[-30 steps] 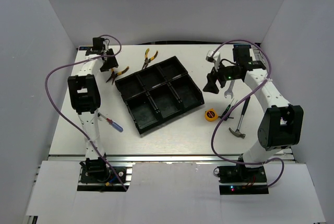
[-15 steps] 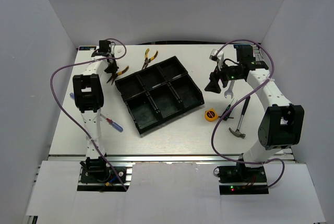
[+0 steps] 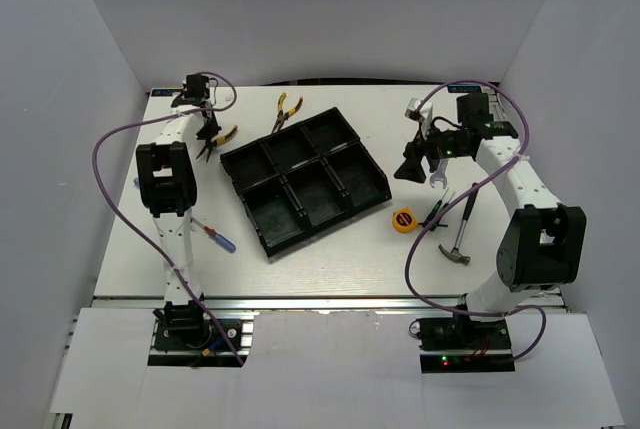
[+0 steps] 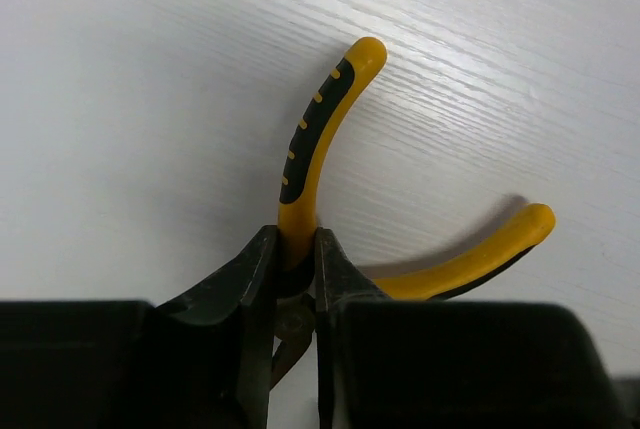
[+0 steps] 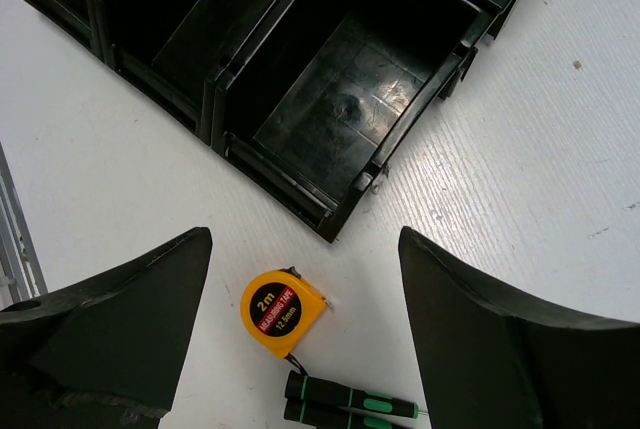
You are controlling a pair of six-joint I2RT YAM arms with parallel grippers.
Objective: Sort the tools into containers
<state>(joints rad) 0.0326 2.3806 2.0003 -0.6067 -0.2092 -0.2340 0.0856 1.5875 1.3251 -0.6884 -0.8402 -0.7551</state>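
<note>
Your left fingers (image 4: 252, 284) are clenched on one curved, ribbed yellow-and-black handle of the pliers (image 4: 318, 134) (the other handle splays off to the right), with the pale wood-grained table (image 4: 120, 99) beneath. Your right fingers (image 5: 130, 319) gape wide, holding nothing. Between them lies the round yellow tape measure (image 5: 283, 310), and the glossy black tray (image 5: 280, 189) sits just beyond.

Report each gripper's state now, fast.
Left gripper: closed on the yellow-handled pliers, gripping one handle.
Right gripper: open, holding nothing.
</note>
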